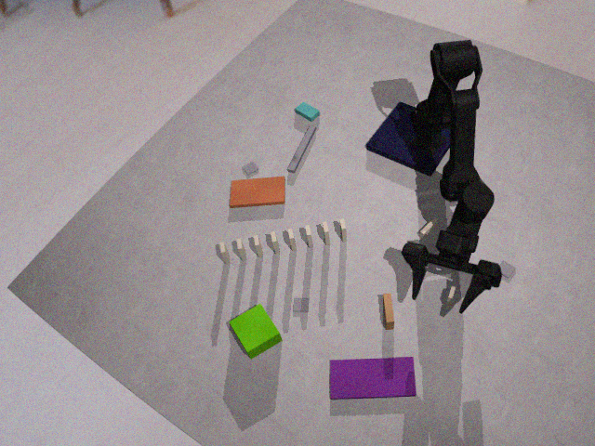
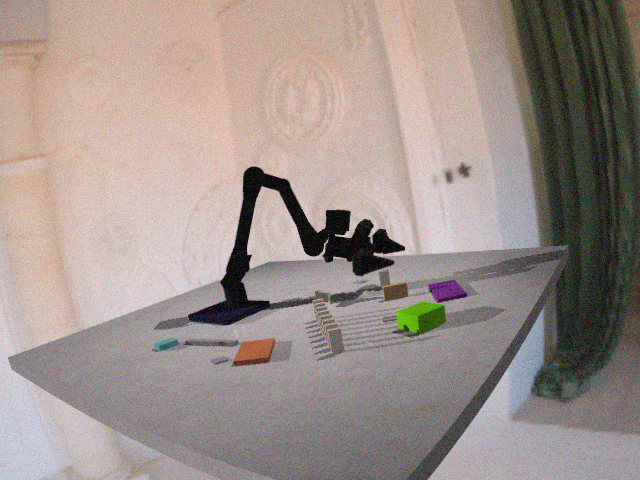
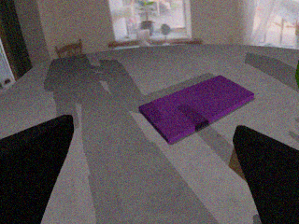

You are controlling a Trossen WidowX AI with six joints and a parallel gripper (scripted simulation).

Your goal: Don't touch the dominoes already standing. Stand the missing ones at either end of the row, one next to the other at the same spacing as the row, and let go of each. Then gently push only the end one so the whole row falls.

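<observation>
Right of the row (image 1: 290, 239) (image 2: 328, 326), apart from it, we see one loose domino (image 1: 451, 292) (image 2: 384, 277) that looks upright below our end effector (image 1: 438, 305) (image 2: 399, 255) (image 3: 153, 123). Another domino (image 1: 426, 228) lies nearer our base (image 1: 393, 138) (image 2: 206, 313), at an angle. The eight in line stand evenly spaced, presumably so each can topple the next; the loose ones probably belong at the ends. Our fingers spread wide, holding nothing, perhaps for a fresh grip. Our arm reaches out and down, the end effector tipped forward above the worktop (image 1: 158, 288) (image 2: 206, 408) (image 3: 135, 187).

An ornate room with moulded walls, green curtain (image 2: 563, 155).
</observation>
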